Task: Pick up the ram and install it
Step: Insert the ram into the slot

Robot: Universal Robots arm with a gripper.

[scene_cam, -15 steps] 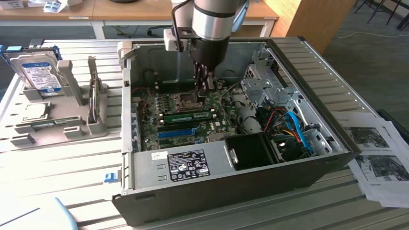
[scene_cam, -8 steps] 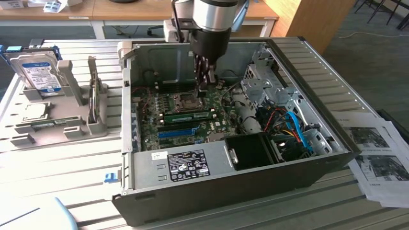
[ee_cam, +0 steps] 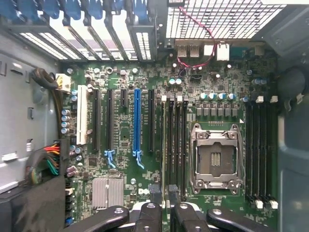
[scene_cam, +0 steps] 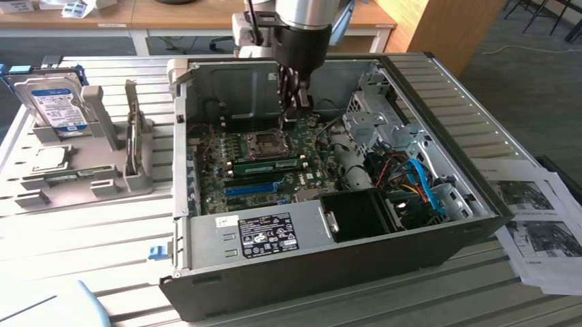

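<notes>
The ram [scene_cam: 268, 165] is a narrow green stick lying along a memory slot on the motherboard, just on the near side of the open processor socket [scene_cam: 266, 142]. My gripper [scene_cam: 296, 117] hangs inside the open computer case, above the board and a little beyond the socket, apart from the ram. In the wrist view its two dark fingertips [ee_cam: 154, 192] stand slightly apart over one end of the row of memory slots [ee_cam: 175, 145], with nothing between them. My gripper [ee_cam: 164, 193] is open there. The slots run lengthwise beside the socket [ee_cam: 216, 157].
A blue expansion slot [scene_cam: 253, 187] lies nearer than the ram. Cables and drive cages [scene_cam: 400, 170] crowd the exterior view's right of the case. A grey fixture [scene_cam: 82, 174] at the exterior view's left holds a hard drive [scene_cam: 56, 102] and a silvery chip [scene_cam: 50, 158]. Papers [scene_cam: 536, 225] lie at the right.
</notes>
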